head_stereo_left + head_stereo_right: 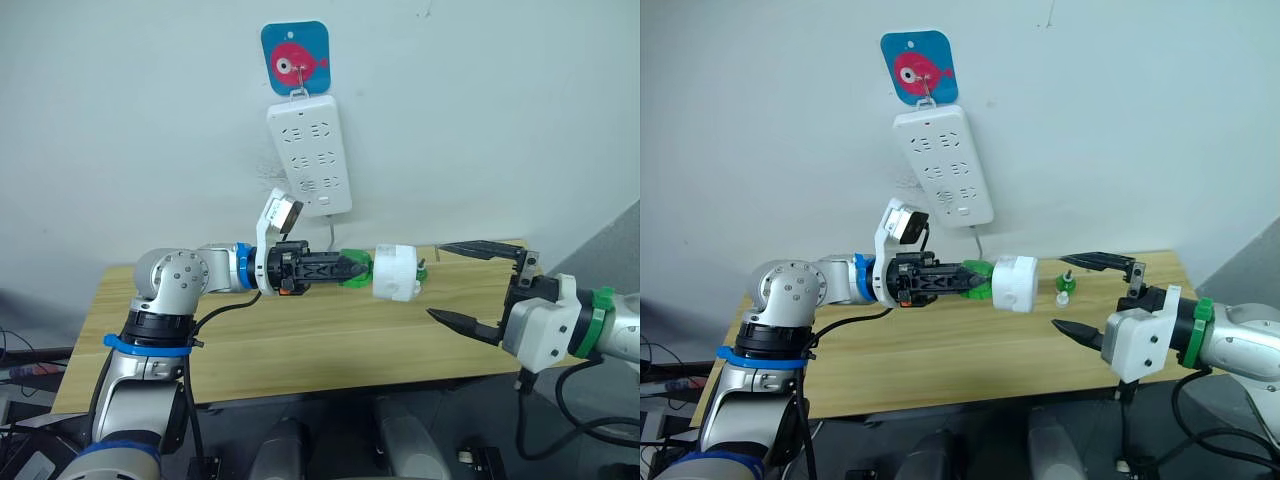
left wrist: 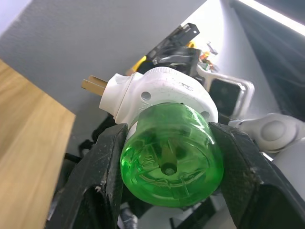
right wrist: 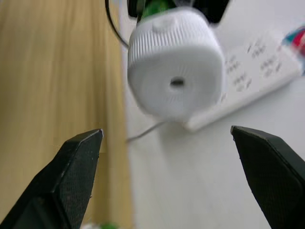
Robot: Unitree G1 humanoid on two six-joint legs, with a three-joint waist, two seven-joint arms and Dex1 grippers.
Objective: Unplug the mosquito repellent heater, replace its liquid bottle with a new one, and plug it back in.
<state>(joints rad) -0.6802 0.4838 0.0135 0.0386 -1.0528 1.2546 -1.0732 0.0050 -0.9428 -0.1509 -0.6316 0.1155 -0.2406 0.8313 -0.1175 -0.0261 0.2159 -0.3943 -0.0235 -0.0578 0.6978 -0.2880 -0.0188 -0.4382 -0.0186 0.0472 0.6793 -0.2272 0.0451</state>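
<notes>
1. Left hand is closed on the green bottle, its two black fingers pressed against opposite sides of the translucent green body.
2. That bottle is seated in the mosquito repellent heater, so the white rounded unit is held in the air above the counter, lying sideways with the bottle end toward the left hand.
3. From the left wrist view, the heater's white body sits beyond the green bottle, and brass-coloured prongs stick out from its side.
4. Right hand is wide open and holds nothing; its upper finger and lower finger stand well apart.
5. It hovers just off the far end of the heater without touching it; in the right wrist view the heater's ribbed white end, with a small hole at its centre, lies between and ahead of the spread fingers.
6. On the wall behind hangs a long white power strip, tilted, its cord dropping toward the counter, under a blue card with a pink fish.
7. A small green and white item rests on the counter near the right hand; what it is cannot be told.
</notes>
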